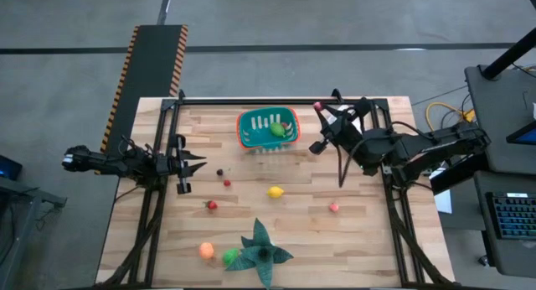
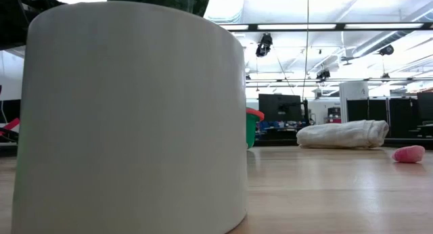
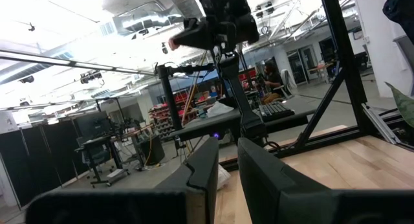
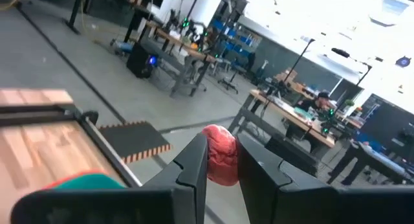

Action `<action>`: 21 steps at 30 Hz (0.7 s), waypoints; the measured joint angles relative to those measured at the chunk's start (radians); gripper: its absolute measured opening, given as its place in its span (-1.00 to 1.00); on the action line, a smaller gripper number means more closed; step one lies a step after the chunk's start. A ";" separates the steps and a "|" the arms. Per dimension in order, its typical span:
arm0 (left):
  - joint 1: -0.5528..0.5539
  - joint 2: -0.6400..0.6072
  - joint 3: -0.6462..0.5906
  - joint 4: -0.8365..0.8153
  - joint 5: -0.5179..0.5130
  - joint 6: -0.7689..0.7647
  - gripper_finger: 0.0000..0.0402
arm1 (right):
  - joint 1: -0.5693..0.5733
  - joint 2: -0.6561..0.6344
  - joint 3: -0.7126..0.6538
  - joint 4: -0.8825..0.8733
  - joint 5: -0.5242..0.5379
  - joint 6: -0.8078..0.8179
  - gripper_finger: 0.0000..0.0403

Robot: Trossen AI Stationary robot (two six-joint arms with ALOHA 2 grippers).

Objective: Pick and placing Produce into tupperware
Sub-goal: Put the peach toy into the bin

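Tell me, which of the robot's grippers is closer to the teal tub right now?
The right. The right gripper, shut on a pink-red fruit, hovers just beside the tub, toward its right rim. The left gripper waits near the table's left edge, well away from it.

Tupperware (image 2: 254,128) mostly behind white cylinder (image 2: 135,119)
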 joint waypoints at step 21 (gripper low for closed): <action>0.000 0.000 0.000 0.000 0.000 0.000 -0.77 | -0.035 0.000 -0.025 0.038 -0.075 0.018 -0.68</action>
